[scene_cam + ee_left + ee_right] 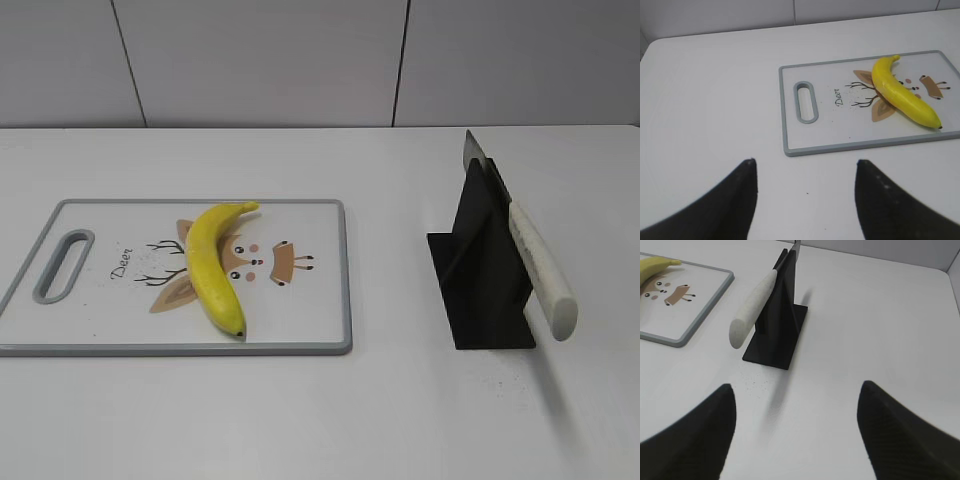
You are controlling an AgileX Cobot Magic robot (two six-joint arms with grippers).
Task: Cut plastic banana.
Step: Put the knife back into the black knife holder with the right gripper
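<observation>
left gripper (805,172) open | plastic banana (215,270) whole on cutting board (310,310)

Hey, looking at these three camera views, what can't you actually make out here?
- Knife blade: mostly hidden inside the black stand in the exterior and right wrist views; its edge can't be judged.
- Plastic banana: cut off by the right wrist view's left edge.
- Cutting board: its right end is cut off in the left wrist view.
- Left gripper and right gripper: only dark fingertips show; both arms are absent from the exterior view.
</observation>
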